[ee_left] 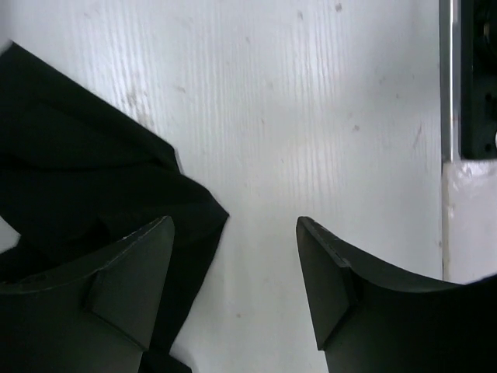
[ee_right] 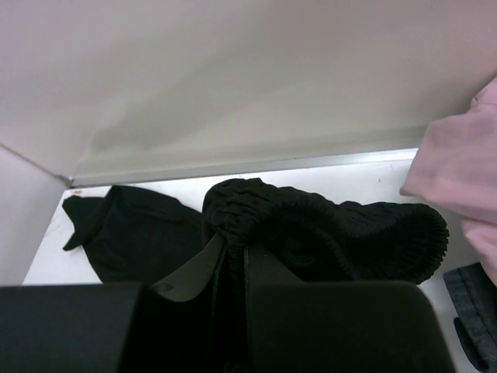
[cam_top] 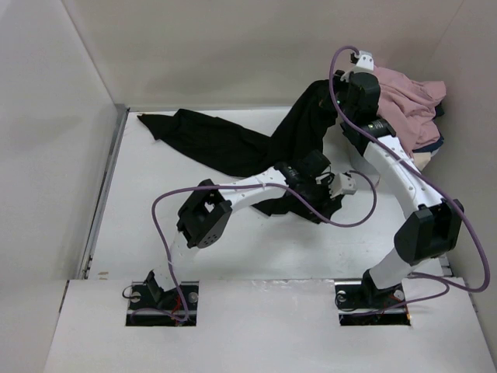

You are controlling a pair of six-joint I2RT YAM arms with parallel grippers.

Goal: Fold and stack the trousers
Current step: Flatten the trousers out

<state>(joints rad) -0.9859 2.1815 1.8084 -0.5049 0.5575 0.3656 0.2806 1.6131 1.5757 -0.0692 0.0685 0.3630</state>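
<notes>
Black trousers [cam_top: 225, 144] stretched across the back of the table [cam_top: 147, 233], one end lifted at the right.

At the left, a metal rail [cam_top: 105, 194] lines the table's edge, and a wide strip of bare white top lies between it and the arms. One trouser leg lies flat, its tip near the back left corner, close to the rail. Mid-table, the left gripper [ee_left: 233, 224] hangs low with its fingers spread: one over the cloth's ragged near edge, the other over bare table. Further right, the right gripper [ee_right: 235, 245] is pinched on the ribbed waistband, holding it raised close to the back wall [ee_right: 233, 70]. A pink garment [cam_top: 408, 105] is heaped just beside it in the back right corner, leaving little room there.
</notes>
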